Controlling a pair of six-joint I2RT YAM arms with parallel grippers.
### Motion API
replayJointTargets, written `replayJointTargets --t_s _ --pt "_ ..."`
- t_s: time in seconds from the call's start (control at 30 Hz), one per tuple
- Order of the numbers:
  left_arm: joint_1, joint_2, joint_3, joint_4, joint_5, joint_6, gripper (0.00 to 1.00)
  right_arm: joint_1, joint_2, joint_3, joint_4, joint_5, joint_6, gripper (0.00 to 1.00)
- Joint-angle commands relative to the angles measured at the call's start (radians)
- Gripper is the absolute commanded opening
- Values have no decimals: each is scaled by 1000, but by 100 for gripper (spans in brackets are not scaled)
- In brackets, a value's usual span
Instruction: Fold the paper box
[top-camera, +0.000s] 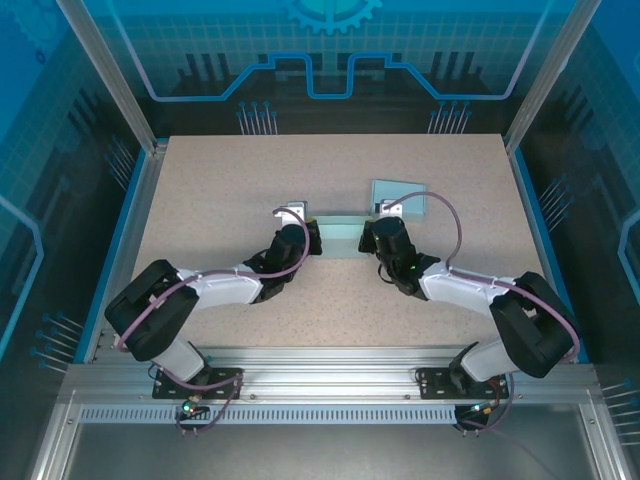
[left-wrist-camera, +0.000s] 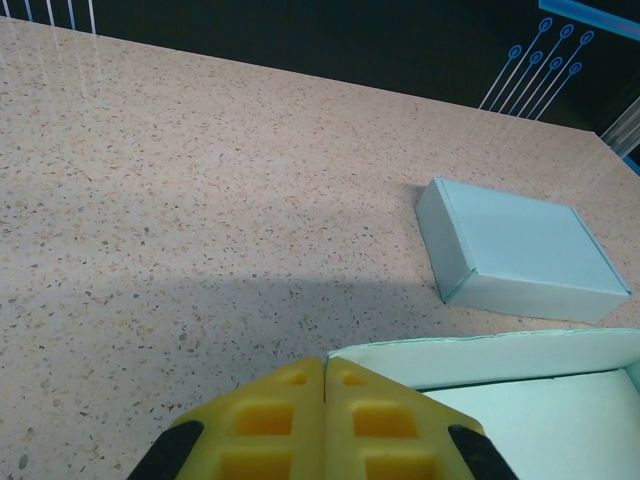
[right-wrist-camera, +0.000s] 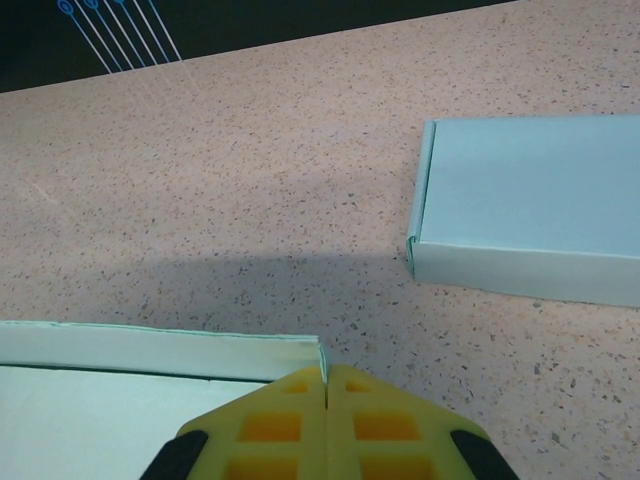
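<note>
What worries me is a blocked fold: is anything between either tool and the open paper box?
Nothing visible does. The left tool and right tool sit at the raised wall of the open paper box, one per end; the closed box lies apart beyond it.

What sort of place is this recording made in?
Probably a purpose-built robot test cell: a speckled tabletop, an aluminium frame along its near edge, and blue circuit-pattern panels walling it in.

Legible text, labels, brands, numbers: none found. Sole sign: gear emblem (top-camera: 333, 12) on blue rear panel (top-camera: 330, 50), far beyond fingertips (left-wrist-camera: 290, 400) of both arms, partly cut by top edge of top view. Circuit-line graphics (top-camera: 330, 85) on same panel, below emblem; no characters readable.
</note>
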Motion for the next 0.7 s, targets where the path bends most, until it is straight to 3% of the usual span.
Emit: replayJointTargets --t_s 0.0,0.67 --pt "-28 8 -18 -75 133 16 2 12 8 -39 -109 -98 -8 0" --pt "49 -2 -27 -118 358 14 2 8 -4 -38 -116 -97 -24 0"
